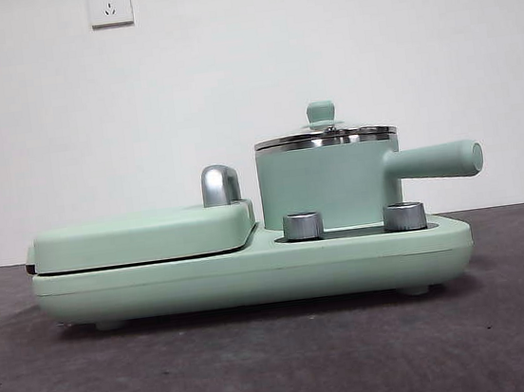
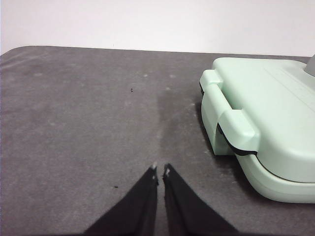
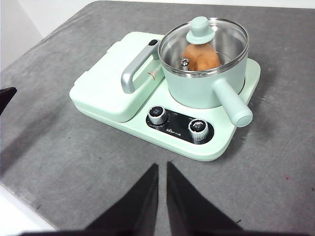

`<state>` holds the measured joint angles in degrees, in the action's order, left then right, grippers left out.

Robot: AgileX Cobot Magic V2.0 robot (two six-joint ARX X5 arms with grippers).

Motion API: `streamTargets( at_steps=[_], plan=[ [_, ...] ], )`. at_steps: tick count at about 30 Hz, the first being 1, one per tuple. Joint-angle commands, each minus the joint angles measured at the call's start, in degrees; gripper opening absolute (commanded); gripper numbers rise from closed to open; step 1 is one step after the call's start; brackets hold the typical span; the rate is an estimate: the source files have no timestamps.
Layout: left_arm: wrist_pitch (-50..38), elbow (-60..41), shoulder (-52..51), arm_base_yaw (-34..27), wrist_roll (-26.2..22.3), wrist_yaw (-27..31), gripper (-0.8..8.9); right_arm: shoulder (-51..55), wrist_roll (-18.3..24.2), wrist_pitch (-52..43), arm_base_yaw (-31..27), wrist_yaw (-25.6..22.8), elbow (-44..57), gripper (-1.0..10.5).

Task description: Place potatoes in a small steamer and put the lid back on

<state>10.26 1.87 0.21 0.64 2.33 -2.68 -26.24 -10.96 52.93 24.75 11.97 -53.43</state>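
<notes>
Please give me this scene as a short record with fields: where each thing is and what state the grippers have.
potato: inside the pot, seen through the lid
lid: on the pot, knob up
pot: on the cooker base, handle pointing away from the griddle cover
left gripper: shut, over bare table, holds nothing
right gripper: shut, back from the cooker, holds nothing
task: looks done

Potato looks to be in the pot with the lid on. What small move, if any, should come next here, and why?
Probably none beyond keeping both arms parked. The potato sits inside the small steamer, seen through the glass lid, which rests level on the rim. The left gripper and right gripper are both shut, empty and away from the pot, so the task looks finished.
</notes>
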Motion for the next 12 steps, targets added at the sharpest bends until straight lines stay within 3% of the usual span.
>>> streamTargets(
  at_steps=[1,12],
  plan=[
    [0.24,-1.14,-0.02,0.02,-0.77,0.2,0.25,-0.2,-0.59,-0.63,0.39,0.02,-0.28,0.2],
    [0.24,-1.14,-0.02,0.02,-0.77,0.2,0.25,-0.11,-0.59,-0.72,-1.68,-0.02,0.02,0.2]
  ],
)
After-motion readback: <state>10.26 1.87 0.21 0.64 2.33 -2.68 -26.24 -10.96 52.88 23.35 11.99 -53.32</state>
